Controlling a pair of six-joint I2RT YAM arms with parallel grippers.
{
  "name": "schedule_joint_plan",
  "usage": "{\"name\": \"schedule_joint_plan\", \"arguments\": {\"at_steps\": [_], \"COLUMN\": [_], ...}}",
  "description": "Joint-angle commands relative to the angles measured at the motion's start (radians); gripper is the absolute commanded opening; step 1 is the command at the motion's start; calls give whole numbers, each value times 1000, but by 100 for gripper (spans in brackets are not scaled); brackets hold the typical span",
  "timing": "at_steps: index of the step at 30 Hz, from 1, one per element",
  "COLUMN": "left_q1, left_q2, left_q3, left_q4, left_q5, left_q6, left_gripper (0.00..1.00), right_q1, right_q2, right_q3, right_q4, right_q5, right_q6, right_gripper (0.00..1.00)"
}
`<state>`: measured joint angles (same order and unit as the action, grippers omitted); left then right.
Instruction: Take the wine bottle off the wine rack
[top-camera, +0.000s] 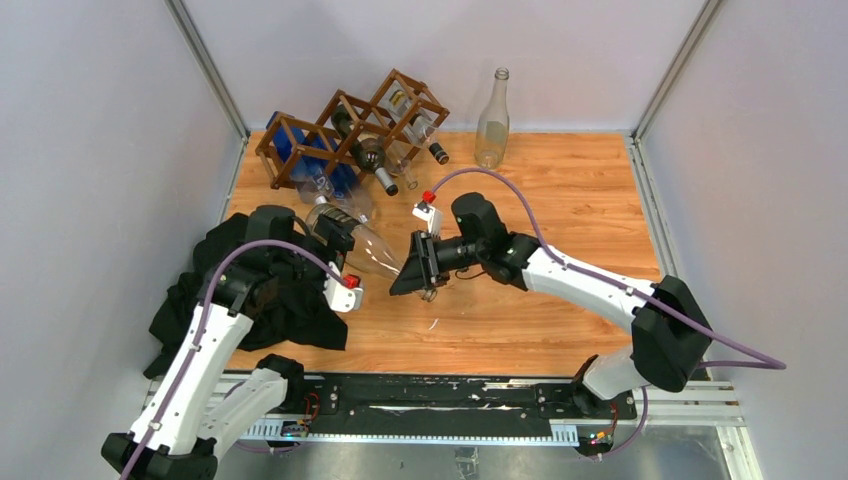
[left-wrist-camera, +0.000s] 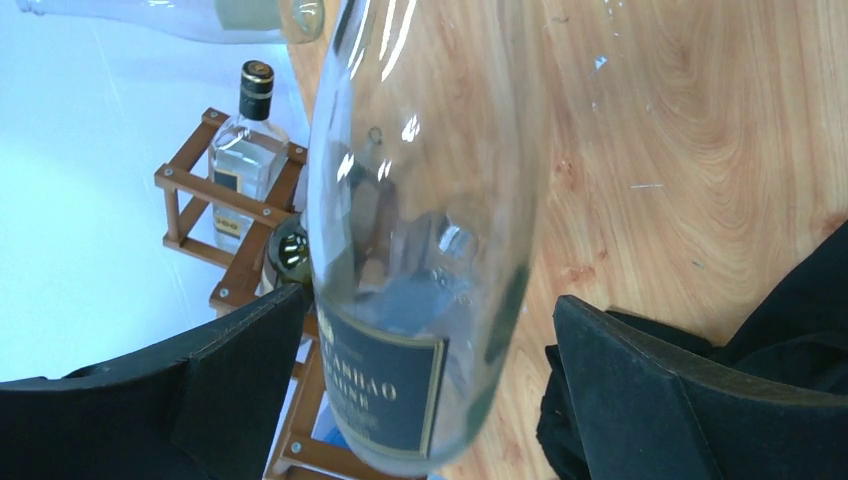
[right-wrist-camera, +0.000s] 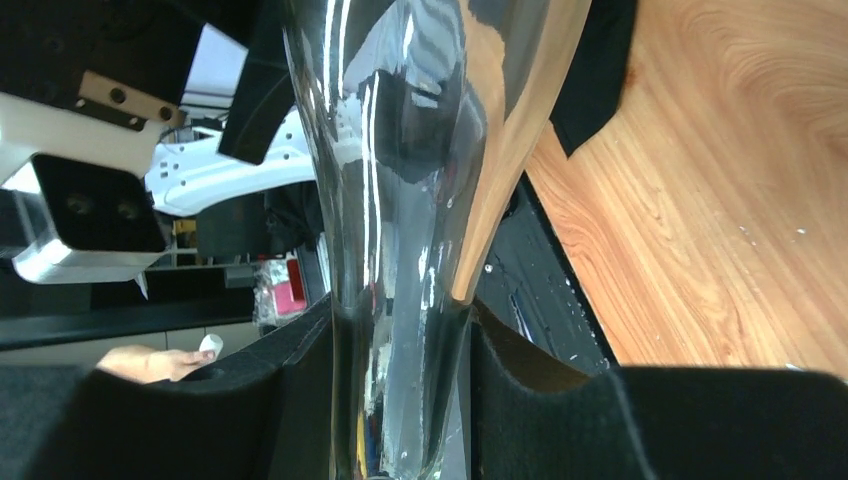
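Note:
A clear glass wine bottle (top-camera: 362, 245) with a dark label lies tilted in the air between my two grippers, in front of the dark brown wooden wine rack (top-camera: 345, 110). My right gripper (top-camera: 416, 266) is shut on the bottle's neck (right-wrist-camera: 400, 200). My left gripper (top-camera: 335, 228) is open around the bottle's wide labelled end (left-wrist-camera: 430, 200). Its left finger (left-wrist-camera: 240, 370) is against the glass. Its right finger (left-wrist-camera: 640, 380) stands a little off it. The rack also shows in the left wrist view (left-wrist-camera: 185, 205), behind the bottle.
The rack holds a dark bottle (top-camera: 368, 152), a clear bottle with a black cap (top-camera: 425, 130) and a blue-tinted one (top-camera: 300, 150). A clear empty bottle (top-camera: 492, 118) stands at the back right. A black cloth (top-camera: 250, 300) lies under my left arm.

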<state>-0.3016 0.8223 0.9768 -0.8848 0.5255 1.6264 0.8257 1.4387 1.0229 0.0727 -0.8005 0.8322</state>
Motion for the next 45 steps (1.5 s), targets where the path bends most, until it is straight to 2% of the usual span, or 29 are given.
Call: {"name": "schedule_joint_plan", "arguments": {"at_steps": [1, 7, 17, 24, 26, 30, 31, 33, 34, 35, 37, 38, 40, 45], "left_q1": [-19, -31, -72, -135, -137, -138, -139, -142, -143, -143, -143, -143, -143, -143], "left_q2": [-19, -26, -68, -75, -71, -60, -59, -60, -60, -63, -83, -93, -106, -103], "left_q3": [-64, -124, -191, -153, -149, -137, -138, -141, -141, -144, -164, -171, -182, -181], "left_q4": [99, 155, 158, 159, 159, 159, 159, 158, 160, 174, 270, 318, 420, 504], "left_q5": [-23, -30, -1, 22, 11, -3, -2, -2, -3, -5, -10, -13, -20, -44], "left_q6": [48, 43, 72, -24, -14, -17, -10, 19, 35, 33, -14, -47, -151, -229], "left_gripper": [100, 100, 100, 99, 92, 71, 64, 41, 33, 24, 3, 0, 0, 0], "right_q1": [59, 122, 195, 197, 197, 197, 196, 196, 195, 194, 190, 185, 180, 175], "right_q2": [-30, -6, 56, 107, 113, 112, 112, 113, 110, 104, 83, 69, 40, -16], "right_q3": [72, 114, 219, 258, 261, 259, 262, 274, 281, 285, 274, 261, 234, 203], "right_q4": [153, 101, 71, 73, 73, 77, 74, 34, 15, -14, -52, -55, -63, -96], "right_q5": [-11, 2, 9, 11, 12, 12, 13, 25, 33, 51, 106, 120, 173, 264], "right_q6": [-100, -130, -163, -168, -169, -174, -179, -205, -217, -234, -259, -262, -275, -305], "right_gripper": [0, 0, 0, 0, 0, 0, 0, 0, 0, 6, 31, 44, 61, 76]}}
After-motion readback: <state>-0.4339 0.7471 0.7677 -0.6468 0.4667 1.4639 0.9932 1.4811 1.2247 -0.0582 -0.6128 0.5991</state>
